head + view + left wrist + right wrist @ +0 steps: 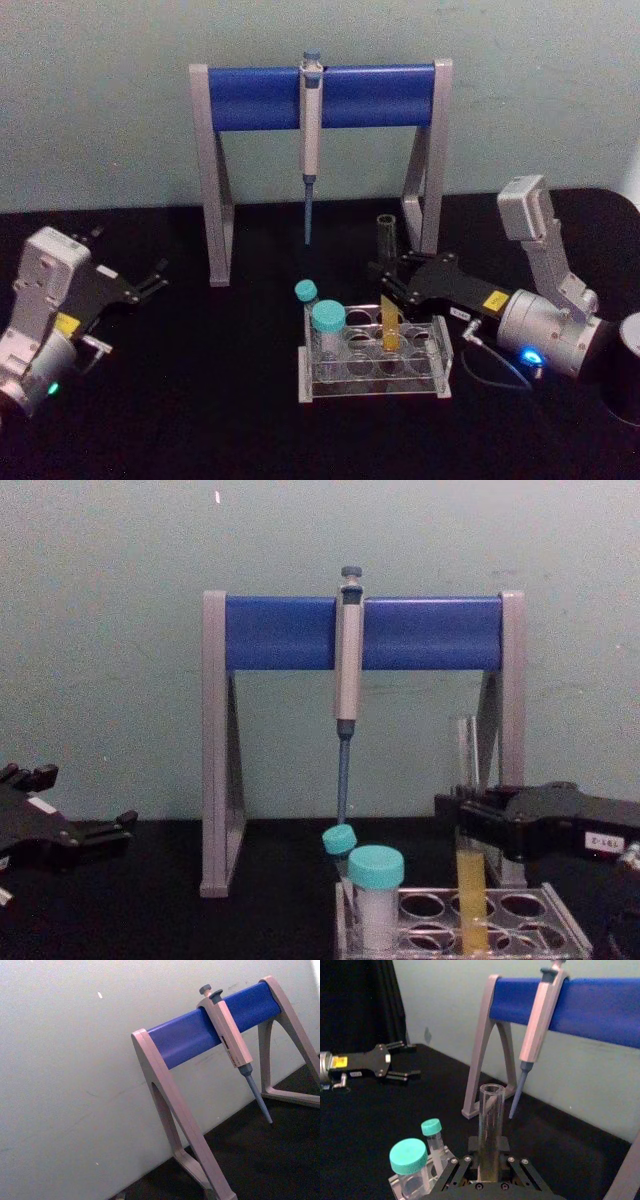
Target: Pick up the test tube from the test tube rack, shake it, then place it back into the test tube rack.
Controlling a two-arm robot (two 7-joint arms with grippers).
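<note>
The test tube (387,262) stands upright in a back-row hole of the clear test tube rack (372,392), yellow liquid in its lower part (470,895). My right gripper (391,287) reaches in from the right and is shut on the test tube at mid-height, above the rack top. In the right wrist view the tube (490,1120) rises straight up from between the fingers. In the chest view the right gripper (466,827) sits just over the rack (560,920). My left gripper (155,281) rests open at the left, well away from the rack, also seen as the left gripper (408,1061).
Two teal-capped vials (327,325) stand in the rack's left end. Behind it a grey-and-blue pipette stand (320,95) holds a hanging pipette (311,140), whose tip ends just above and behind the rack. A dark round object (630,372) sits at the right edge.
</note>
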